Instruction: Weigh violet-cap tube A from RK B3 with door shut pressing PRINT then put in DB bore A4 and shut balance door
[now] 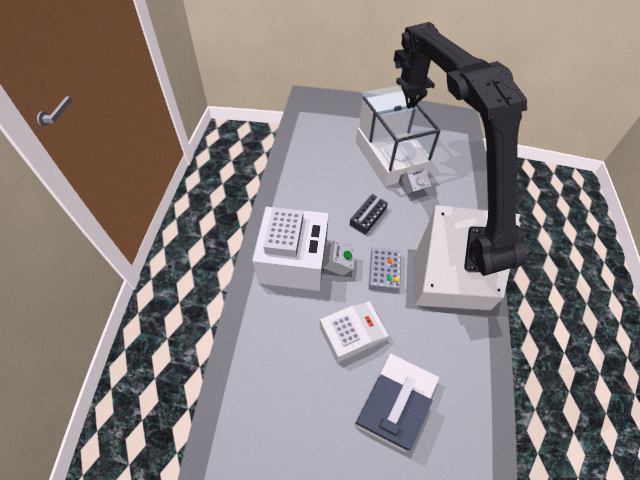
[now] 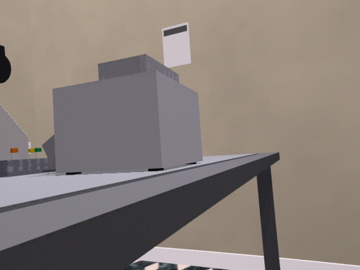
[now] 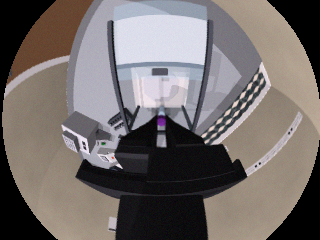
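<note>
My gripper [image 1: 413,101] [image 3: 161,118] is shut on tube A [image 3: 162,124], whose violet cap shows between the fingers in the wrist view. In the top view the fingers hide the tube. The gripper hangs at the top opening of the balance [image 1: 383,170] [image 3: 160,47], near its back edge. The top door pane [image 1: 385,99] is slid back and the box is open. The round pan [image 1: 402,153] lies below inside the glass. The white PRINT key [image 1: 422,181] sits on the sloping front. The tube rack [image 1: 379,281] [image 2: 23,165] stands by the arm's base.
Orange, green and yellow capped tubes [image 1: 390,261] [image 2: 13,150] stand in the rack. A black slotted block [image 1: 368,213], a large white box with a bored block [image 1: 282,230], a small box with a green button [image 1: 347,254], a low white box [image 1: 354,330] and a dark lidded unit [image 1: 398,408] share the bench.
</note>
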### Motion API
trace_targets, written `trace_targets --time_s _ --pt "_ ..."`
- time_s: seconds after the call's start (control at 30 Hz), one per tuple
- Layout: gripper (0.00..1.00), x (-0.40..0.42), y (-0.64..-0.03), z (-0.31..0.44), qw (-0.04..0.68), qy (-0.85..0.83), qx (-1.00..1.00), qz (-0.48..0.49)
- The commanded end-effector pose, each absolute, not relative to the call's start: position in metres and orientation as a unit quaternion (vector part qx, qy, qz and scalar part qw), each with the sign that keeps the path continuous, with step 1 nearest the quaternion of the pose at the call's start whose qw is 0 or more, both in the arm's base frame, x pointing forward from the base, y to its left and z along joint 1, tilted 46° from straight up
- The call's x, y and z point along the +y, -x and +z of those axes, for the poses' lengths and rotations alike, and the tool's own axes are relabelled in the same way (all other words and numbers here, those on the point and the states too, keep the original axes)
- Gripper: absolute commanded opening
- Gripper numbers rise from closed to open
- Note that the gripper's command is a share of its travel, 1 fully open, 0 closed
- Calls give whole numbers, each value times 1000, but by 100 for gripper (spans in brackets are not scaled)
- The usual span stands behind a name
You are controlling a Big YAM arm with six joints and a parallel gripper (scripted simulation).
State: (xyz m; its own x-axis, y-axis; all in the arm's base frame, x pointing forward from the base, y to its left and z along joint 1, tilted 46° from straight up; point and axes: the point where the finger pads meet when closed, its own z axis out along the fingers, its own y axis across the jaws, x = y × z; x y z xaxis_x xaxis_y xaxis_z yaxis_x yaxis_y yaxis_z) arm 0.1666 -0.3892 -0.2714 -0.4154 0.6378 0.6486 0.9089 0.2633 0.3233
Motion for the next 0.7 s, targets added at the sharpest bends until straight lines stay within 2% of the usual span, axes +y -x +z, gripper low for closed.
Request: trace_targets --time_s 0.0,0.07,0.17,0.53,0.67 --pt "9 -396 -170 -270 187 502 -777 -332" --pt "9 -411 -172 -273 176 506 -780 -324" --pt "9 -380 -169 -285 199 501 -771 -338" --pt "9 -366 -171 -298 200 502 -771 -338" --pt "9 -381 -172 -300 186 507 -774 -329"
